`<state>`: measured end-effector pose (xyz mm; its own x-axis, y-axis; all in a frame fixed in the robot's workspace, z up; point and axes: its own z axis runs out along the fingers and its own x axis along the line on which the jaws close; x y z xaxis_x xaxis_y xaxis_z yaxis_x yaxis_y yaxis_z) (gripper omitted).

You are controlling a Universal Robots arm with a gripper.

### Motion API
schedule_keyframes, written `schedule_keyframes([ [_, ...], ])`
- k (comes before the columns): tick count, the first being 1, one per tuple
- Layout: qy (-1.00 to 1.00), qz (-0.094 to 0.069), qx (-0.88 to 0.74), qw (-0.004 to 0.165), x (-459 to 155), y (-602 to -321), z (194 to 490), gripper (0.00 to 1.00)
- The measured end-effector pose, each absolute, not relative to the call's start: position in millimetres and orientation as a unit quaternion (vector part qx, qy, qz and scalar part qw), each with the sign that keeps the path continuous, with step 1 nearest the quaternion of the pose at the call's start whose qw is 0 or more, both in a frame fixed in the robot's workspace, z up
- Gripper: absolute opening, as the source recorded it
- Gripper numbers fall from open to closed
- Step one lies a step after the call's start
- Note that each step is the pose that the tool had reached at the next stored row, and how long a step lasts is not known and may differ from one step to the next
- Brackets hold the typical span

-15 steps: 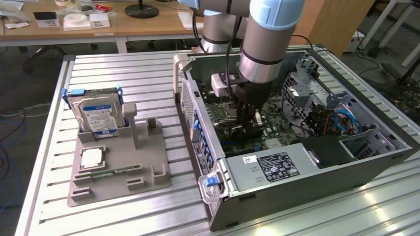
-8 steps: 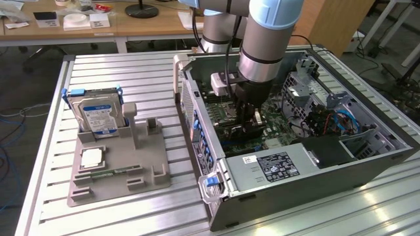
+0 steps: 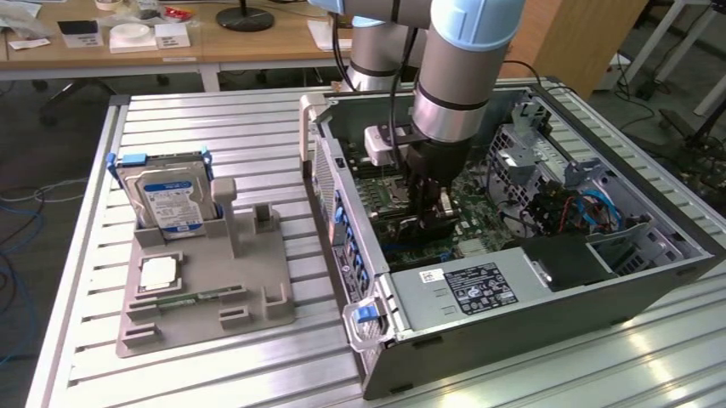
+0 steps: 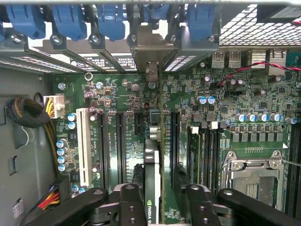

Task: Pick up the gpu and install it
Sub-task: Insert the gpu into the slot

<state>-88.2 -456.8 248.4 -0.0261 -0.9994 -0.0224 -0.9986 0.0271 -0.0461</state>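
Note:
The gpu [image 4: 151,174] stands on edge between my fingers, seen from above as a thin black and green strip. It runs over the motherboard [image 4: 117,94] toward the rear of the case, where its silver bracket [image 4: 151,70] meets the slot openings. My gripper [image 4: 160,202] is part open around the card, with one black finger [image 4: 131,202] on each side. In the exterior view the gripper [image 3: 429,217] reaches straight down into the open computer case [image 3: 681,246], low over the board. Whether the card sits in its slot I cannot tell.
Blue slot latches [image 4: 108,21] line the case's rear wall. The CPU socket [image 4: 254,174] and a cable bundle [image 4: 28,113] flank the card. Outside the case, a grey fixture [image 3: 204,314] holds a hard drive [image 3: 170,200], a CPU chip [image 3: 159,270] and a RAM stick [image 3: 187,299].

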Motion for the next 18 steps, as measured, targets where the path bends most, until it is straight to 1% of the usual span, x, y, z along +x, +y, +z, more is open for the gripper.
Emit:
schedule_keyframes([
  [1, 0.716, -0.009, -0.697, 0.024, -88.2, -456.8, 248.5, 0.33],
  [2, 0.716, -0.009, -0.697, 0.024, -88.2, -456.8, 248.6, 0.33],
  [3, 0.716, -0.009, -0.697, 0.024, -88.2, -456.8, 248.5, 0.28],
  [18, 0.716, -0.007, -0.697, 0.026, -88.2, -461.8, 248.4, 0.28],
])
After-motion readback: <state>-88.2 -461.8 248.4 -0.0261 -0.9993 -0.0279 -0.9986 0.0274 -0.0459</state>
